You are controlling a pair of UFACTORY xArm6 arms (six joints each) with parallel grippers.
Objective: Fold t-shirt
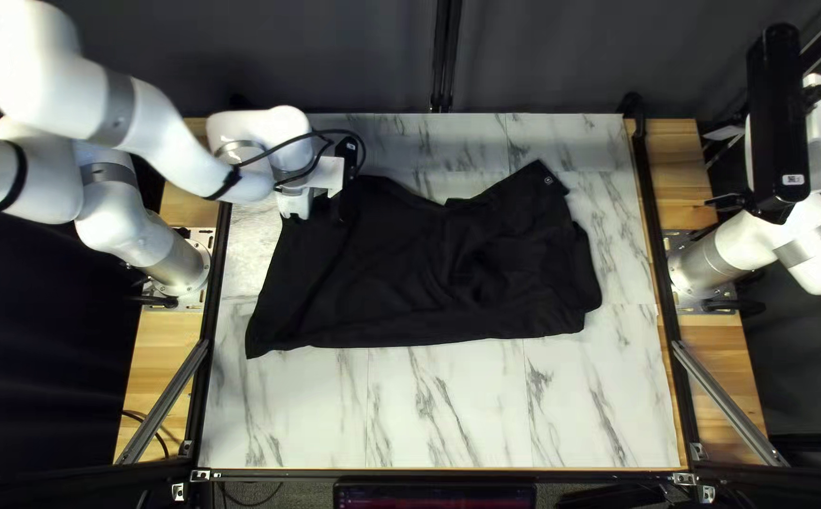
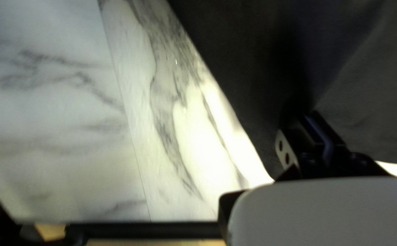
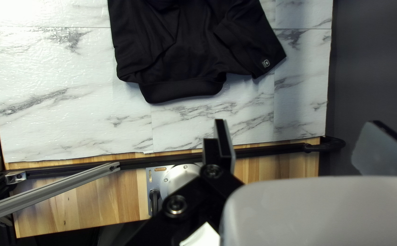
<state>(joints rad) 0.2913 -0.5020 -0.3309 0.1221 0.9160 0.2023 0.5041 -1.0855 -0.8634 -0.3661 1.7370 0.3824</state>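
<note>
The black t-shirt point(image 1: 429, 269) lies across the middle of the table, its straight lower edge toward the near side. At its upper left, my left gripper point(image 1: 338, 209) is down at the cloth. In the left wrist view the left gripper point(image 2: 311, 136) has its fingers together, and folds of the t-shirt point(image 2: 262, 59) run out from their tips; dark cloth partly hides the tips. My right gripper point(image 1: 728, 168) hangs over the right side, off the t-shirt. Seen from its wrist, the right gripper point(image 3: 305, 141) is wide open and holds nothing; the t-shirt point(image 3: 189, 50) lies ahead of it.
Bare marble-patterned tabletop point(image 1: 429, 405) lies along the near side, with narrower strips beyond and right of the shirt. Black rails point(image 1: 660, 245) edge the table. A slanted metal bar point(image 1: 731, 405) stands at the near right, another bar point(image 1: 165, 401) at the near left.
</note>
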